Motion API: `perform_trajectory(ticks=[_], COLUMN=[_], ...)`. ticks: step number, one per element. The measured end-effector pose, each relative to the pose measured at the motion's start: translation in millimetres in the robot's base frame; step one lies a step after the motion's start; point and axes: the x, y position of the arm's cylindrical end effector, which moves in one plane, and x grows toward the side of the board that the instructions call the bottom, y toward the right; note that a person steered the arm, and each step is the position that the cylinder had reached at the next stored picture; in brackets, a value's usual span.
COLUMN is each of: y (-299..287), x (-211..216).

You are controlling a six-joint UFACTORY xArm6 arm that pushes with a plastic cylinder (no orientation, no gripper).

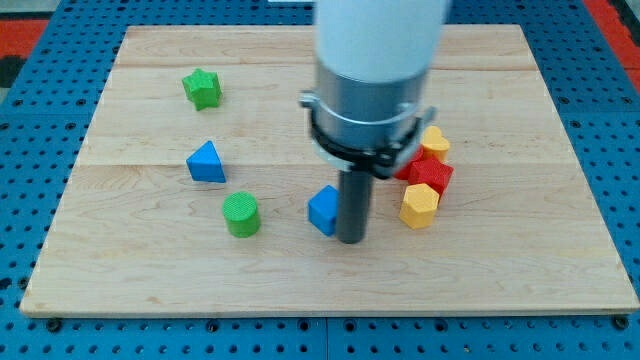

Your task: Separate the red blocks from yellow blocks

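Broadly, the wooden board (520, 260) carries everything. My tip (350, 238), holding nothing, touches the blue block (323, 210), left of the red blocks (431, 176), which are wedged between yellow blocks (419, 205) (434, 141). Farther left: blue triangle (205, 163), green cylinder (241, 214), green star (202, 88).

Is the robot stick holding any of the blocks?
No, nothing is held. My tip only rests on the board, right beside the blue block.

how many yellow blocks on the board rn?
2. One yellow block sits at the top of the cluster at the view's right, partly behind the arm; the other yellow block is at the cluster's bottom. More could be hidden behind the arm.
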Motion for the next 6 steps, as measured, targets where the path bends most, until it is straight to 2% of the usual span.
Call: perform_trajectory(ticks=[2, 3, 4, 6], y=[-2, 32, 111, 120], x=[0, 0, 0, -31])
